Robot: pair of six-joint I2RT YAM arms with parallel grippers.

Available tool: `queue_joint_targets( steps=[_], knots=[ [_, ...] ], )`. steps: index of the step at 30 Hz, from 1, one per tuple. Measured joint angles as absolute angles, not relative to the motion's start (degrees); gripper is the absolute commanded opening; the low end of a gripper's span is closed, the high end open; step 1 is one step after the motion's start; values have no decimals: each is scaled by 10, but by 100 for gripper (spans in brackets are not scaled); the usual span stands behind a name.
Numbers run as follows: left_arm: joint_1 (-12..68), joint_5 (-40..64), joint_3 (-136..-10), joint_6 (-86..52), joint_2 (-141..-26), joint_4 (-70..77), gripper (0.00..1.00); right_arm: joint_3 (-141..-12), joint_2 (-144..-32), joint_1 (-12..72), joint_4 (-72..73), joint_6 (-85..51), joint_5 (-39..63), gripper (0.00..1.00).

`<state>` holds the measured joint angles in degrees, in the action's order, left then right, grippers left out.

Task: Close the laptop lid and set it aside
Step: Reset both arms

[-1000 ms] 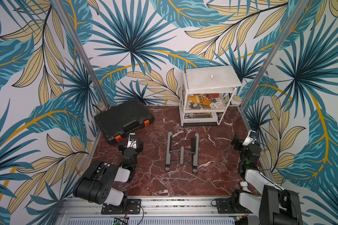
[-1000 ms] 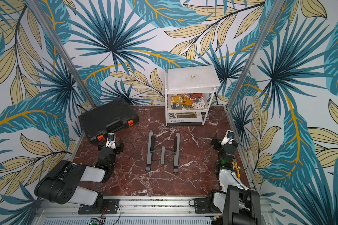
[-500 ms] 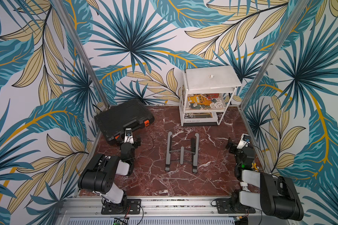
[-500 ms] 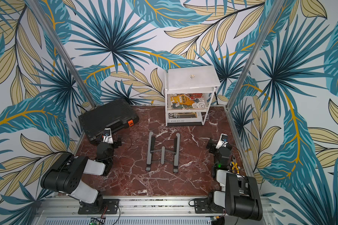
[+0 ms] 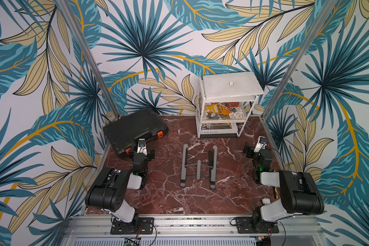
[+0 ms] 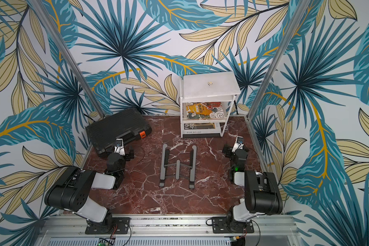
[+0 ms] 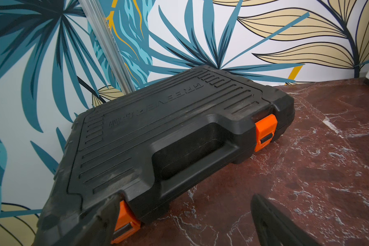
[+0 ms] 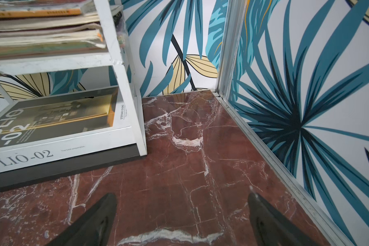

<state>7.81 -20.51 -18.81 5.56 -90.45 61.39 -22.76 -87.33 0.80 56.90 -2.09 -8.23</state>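
In both top views, the laptop (image 5: 241,89) (image 6: 219,89) lies flat on top of the white shelf rack (image 5: 200,119) (image 6: 181,119) at the back of the desk (image 5: 179,198), well away from both arms. The laptop lid (image 5: 219,84) is down, logo up. Left wrist view: your left jaws are spread wide and empty, close to the black case (image 7: 158,119). Right wrist view: your right jaws gape wide over the marble, holding nothing, with the rack's corner post just ahead.

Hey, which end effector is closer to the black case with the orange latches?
Left. The left end effector is open at the latched edge of the black case; the right end effector is open across the table, near the white rack.
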Motion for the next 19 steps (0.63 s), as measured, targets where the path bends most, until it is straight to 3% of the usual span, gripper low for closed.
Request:
queue_joint_targets(
  steps=[19],
  knots=[
    [78,-205,-188,56,-905,614,100,-228,-873,8,519,-19,-84,100]
  ],
)
